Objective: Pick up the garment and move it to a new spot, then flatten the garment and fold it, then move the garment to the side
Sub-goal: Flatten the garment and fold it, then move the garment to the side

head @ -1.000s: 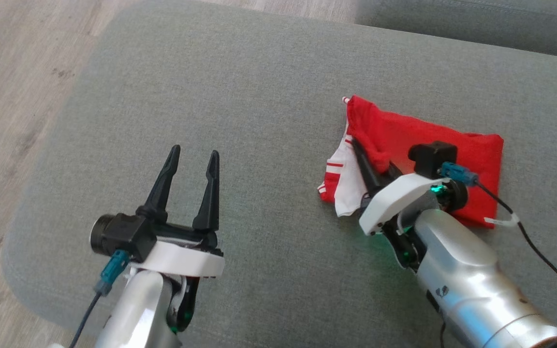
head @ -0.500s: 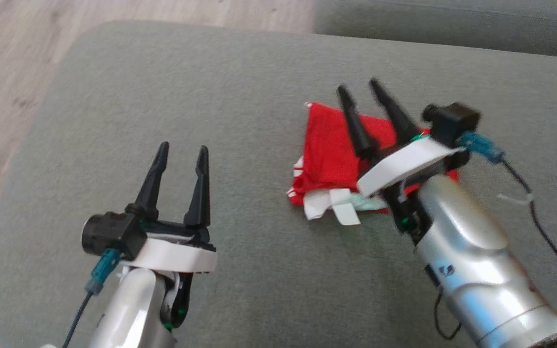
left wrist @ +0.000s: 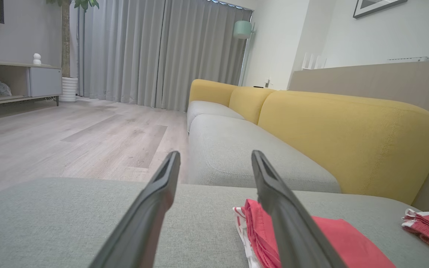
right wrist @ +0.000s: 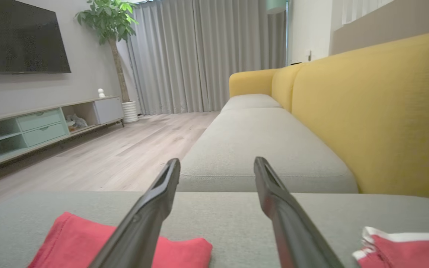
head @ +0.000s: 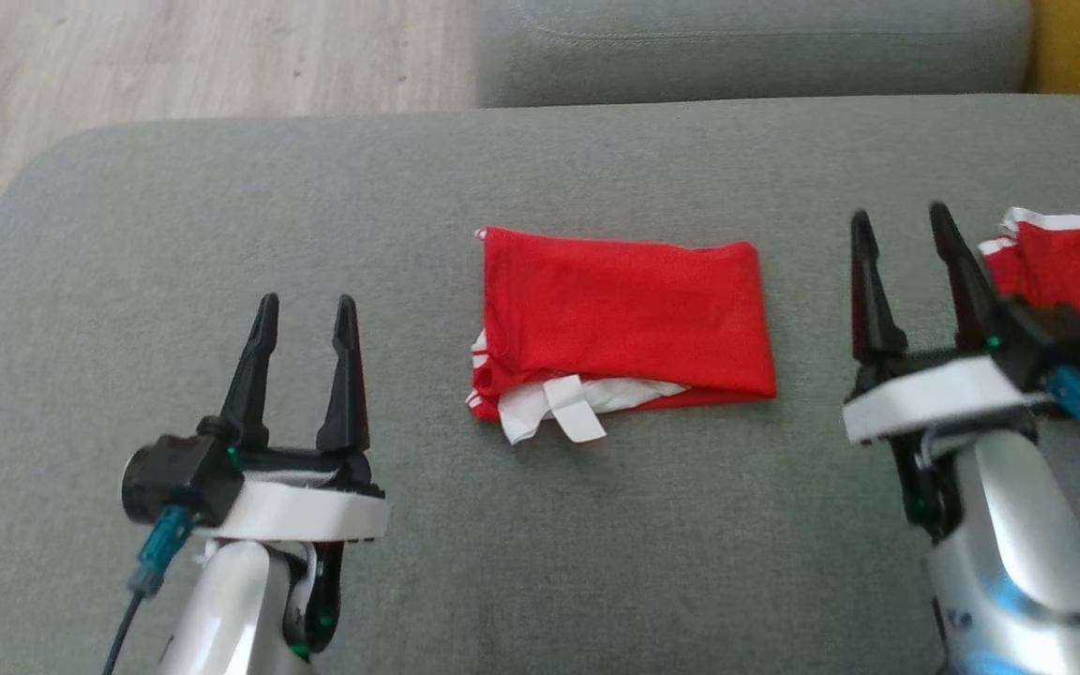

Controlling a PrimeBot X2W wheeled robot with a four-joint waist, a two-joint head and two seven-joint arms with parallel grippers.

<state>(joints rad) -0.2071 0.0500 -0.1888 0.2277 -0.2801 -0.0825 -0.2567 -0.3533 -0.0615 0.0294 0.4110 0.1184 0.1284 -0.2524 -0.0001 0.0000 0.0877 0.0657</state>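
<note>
The folded red garment (head: pixel 624 319) has been released and is left lying between the right claw (head: pixel 900 214) and the left claw (head: pixel 307 302), both spread wide and empty. Folding is judged done.

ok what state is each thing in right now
left gripper, open, empty
right gripper, open, empty
red garment, folded, flat on the grey cushion, not held
second red garment, folded, beside the right gripper
</note>
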